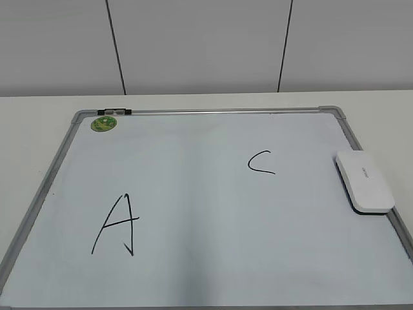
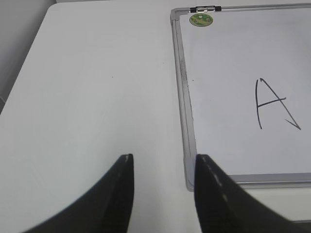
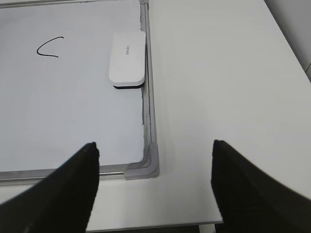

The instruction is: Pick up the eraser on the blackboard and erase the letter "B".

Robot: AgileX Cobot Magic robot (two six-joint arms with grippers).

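**Eraser parked at the board's right edge; both tools empty over the desk**

Exterior view: the whiteboard [image 1: 213, 213] lies flat on the white desk [image 1: 39, 116], its silver-grey frame running around a white writing surface. The eraser [image 1: 364, 182] rests on the board at its right side, against the frame, with its white top up and a dark underside showing along the near edge. A black "C" [image 1: 261, 163] sits to the left of the eraser, well apart from it. A black "A" [image 1: 117, 225] stands in the lower left part of the board. A round green magnet [image 1: 104, 123] sticks near the top left corner, just below a small dark clip [image 1: 117, 112] on the upper frame. No "B" can be seen anywhere on the board. Neither arm shows here.

Left wrist view: the left tool [image 2: 163, 167] hovers over bare desk beside the board's near left corner, its two dark fingers [image 2: 116, 194] a narrow gap apart with nothing between them. The "A" [image 2: 272, 103] and the magnet [image 2: 201, 20] lie beyond.

Right wrist view: the right tool [image 3: 155, 150] is spread wide and empty, above the board's near right corner [image 3: 148, 165]. The eraser [image 3: 127, 58] lies farther up, touching the inner side of the right frame, with the "C" [image 3: 48, 47] to its left.
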